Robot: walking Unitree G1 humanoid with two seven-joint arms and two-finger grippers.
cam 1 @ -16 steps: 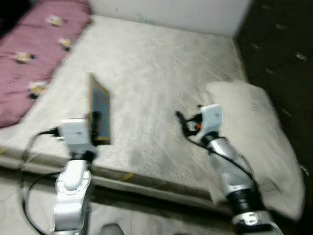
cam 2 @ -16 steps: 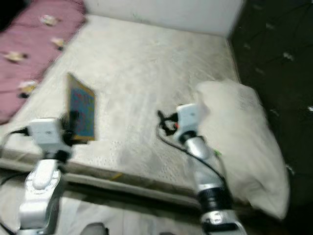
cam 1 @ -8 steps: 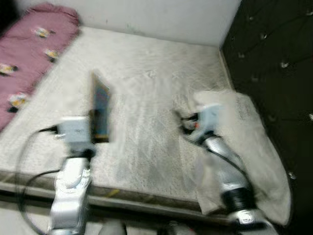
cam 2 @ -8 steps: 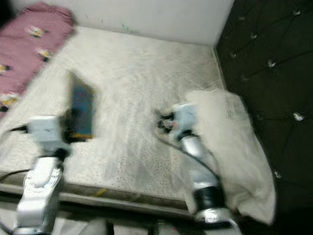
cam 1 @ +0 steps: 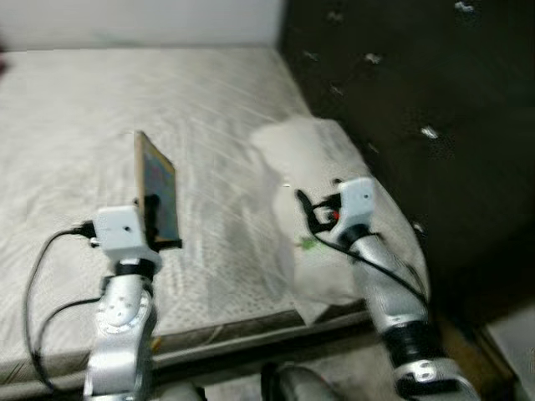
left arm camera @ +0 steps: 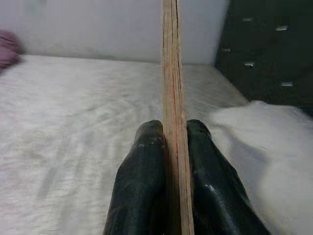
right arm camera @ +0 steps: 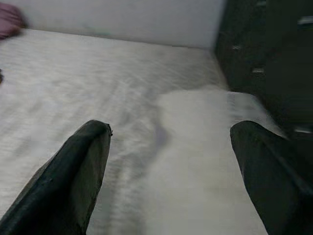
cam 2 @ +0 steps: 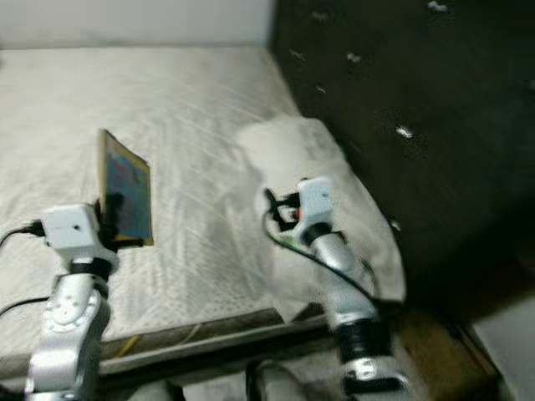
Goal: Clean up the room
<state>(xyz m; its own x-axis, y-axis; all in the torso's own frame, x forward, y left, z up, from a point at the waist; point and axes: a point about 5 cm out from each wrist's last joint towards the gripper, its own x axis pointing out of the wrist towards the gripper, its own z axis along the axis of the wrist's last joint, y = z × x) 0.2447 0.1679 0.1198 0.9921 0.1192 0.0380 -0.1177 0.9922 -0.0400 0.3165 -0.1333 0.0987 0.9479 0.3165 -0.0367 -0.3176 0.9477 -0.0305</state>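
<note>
Holding a thin book (cam 1: 156, 188) upright over the bed (cam 1: 67, 109), our left pincer (left arm camera: 168, 161) pinches its lower edge; it seems light and stiff. Our right pincer (right arm camera: 171, 171) is spread above the pillow (cam 1: 309, 159).

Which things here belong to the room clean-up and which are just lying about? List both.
Part of the job:
- book, held upright edge-on by the left gripper
- right gripper, open above the pillow

Just there:
- pillow, white, by the headboard
- mattress
- dark tufted headboard
</note>
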